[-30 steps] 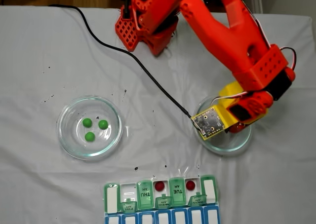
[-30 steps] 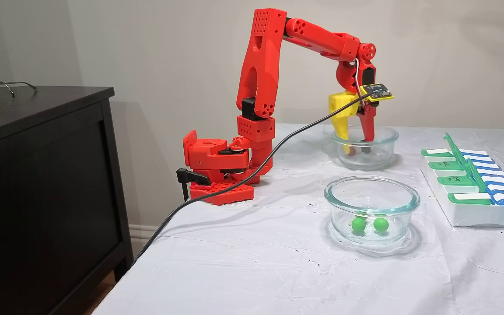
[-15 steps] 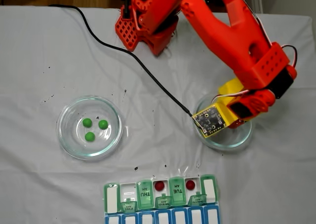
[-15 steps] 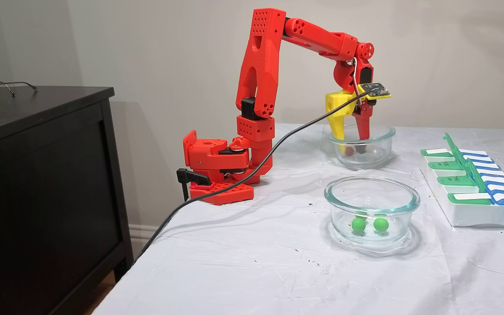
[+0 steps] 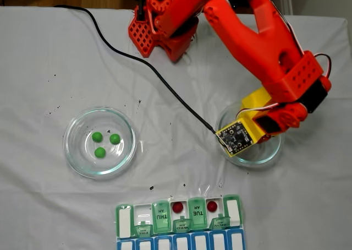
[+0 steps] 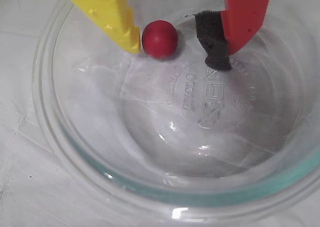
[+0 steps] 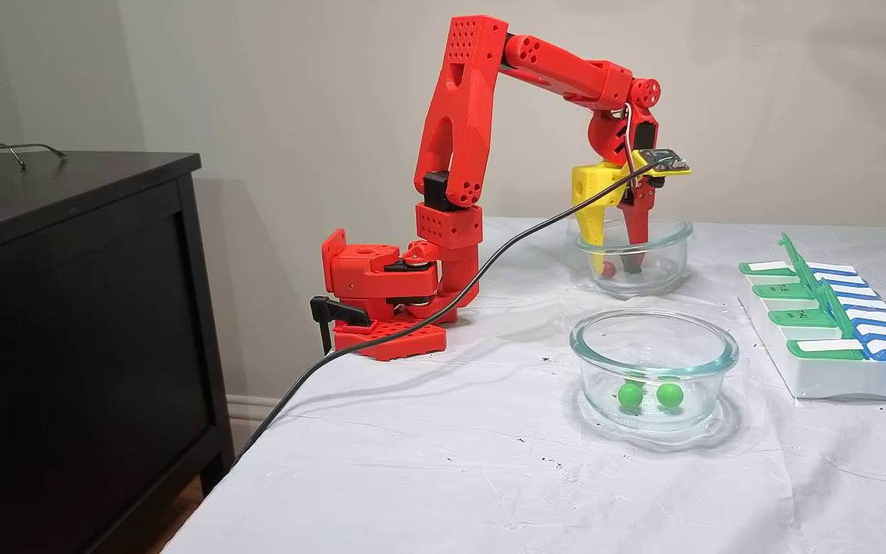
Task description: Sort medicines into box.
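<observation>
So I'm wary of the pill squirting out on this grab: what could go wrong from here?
The red pill sits against the yellow finger, with a gap to the padded red finger. Closing off-centre could roll the round pill away across the smooth glass dish. The fingers reach low inside the dish, so they may also nudge its wall or base and shift it.

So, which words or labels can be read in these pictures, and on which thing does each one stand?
"THU" with "AM" under it, upside down: green lid of the pill box.
"TUE" with "AM": another green lid.
"WED": small open lid, barely readable.
Other small lids: too small to read.
Raised letters on the glass dish bottom: mirrored, not readable.
</observation>
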